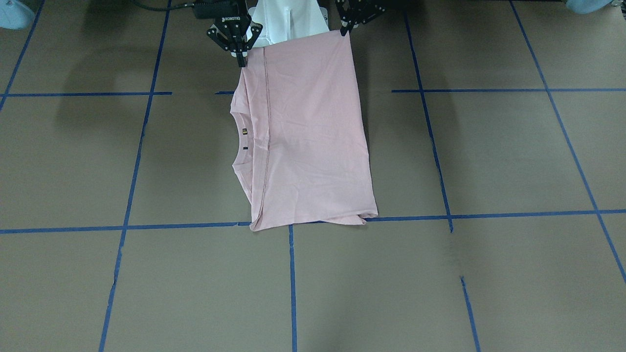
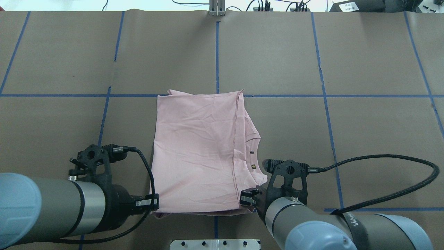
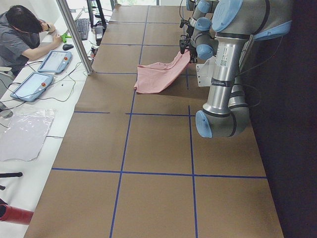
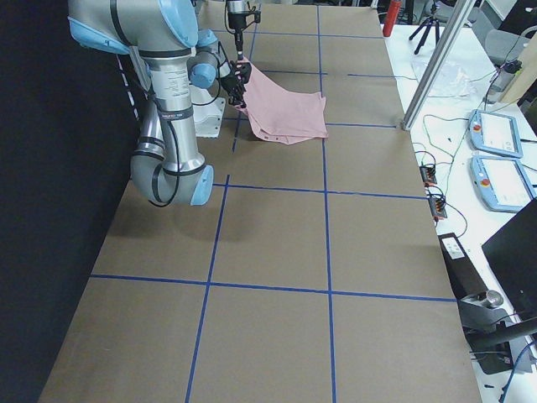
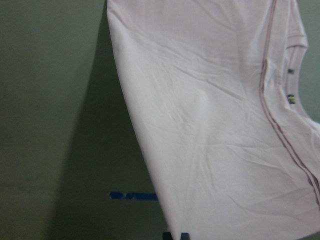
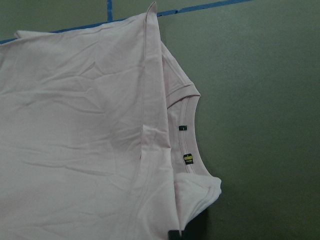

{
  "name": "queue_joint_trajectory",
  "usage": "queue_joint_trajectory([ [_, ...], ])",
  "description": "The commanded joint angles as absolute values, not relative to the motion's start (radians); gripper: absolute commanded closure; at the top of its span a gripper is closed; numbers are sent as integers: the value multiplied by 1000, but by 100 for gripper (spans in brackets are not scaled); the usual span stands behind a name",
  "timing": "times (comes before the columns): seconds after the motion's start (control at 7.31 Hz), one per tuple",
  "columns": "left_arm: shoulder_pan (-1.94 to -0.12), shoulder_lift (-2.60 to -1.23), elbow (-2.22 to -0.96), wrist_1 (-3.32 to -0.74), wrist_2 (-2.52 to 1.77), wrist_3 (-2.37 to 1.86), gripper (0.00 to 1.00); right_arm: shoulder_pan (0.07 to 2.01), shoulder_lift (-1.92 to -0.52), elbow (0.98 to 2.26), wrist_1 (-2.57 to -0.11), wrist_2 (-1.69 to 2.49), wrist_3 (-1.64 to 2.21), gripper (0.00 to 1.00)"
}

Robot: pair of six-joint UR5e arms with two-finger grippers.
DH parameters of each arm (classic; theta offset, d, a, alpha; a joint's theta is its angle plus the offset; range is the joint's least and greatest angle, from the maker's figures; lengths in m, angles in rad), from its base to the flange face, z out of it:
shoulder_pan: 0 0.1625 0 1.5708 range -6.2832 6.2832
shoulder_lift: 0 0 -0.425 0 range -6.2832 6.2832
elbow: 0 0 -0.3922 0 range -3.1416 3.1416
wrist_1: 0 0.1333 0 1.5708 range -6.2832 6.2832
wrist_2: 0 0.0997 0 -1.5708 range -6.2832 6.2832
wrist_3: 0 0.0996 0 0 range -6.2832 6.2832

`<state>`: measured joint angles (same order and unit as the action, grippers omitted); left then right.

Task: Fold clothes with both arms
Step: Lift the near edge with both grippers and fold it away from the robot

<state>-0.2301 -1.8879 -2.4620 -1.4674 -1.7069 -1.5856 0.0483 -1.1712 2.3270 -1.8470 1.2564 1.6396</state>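
The pale pink T-shirt (image 2: 197,152) lies folded in half on the brown table, plain side up. Its ribbed collar (image 2: 255,156) and small tags peek out on the right. The edge nearest the robot is raised off the table, as the exterior left view shows on the shirt (image 3: 161,74). My left gripper (image 2: 155,202) is shut on the near left corner, and it appears in the front view as the right-hand gripper. My right gripper (image 2: 247,198) is shut on the near right corner, seen there as the left-hand gripper. Both wrist views are filled with pink cloth (image 5: 215,130), (image 6: 90,135).
Blue tape lines (image 2: 217,52) divide the brown table into squares. The white pedestal base (image 2: 215,244) sits at the near edge between the arms. Black cables (image 2: 381,163) trail from both wrists. A person (image 3: 22,34) sits at a side desk with tablets (image 3: 29,85).
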Motion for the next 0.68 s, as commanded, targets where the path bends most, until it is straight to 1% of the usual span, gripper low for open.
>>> queue_joint_trajectory([
  [0.0,-254,-1928,-2430,-1405,-1707,-1553,100,23,-1155,2336,-1891,1256,1649,100],
  [0.55,-458,-2009,-2237,-1413,-1717,-1346,100,236,-1017,2121,-1879,1330,1565,100],
])
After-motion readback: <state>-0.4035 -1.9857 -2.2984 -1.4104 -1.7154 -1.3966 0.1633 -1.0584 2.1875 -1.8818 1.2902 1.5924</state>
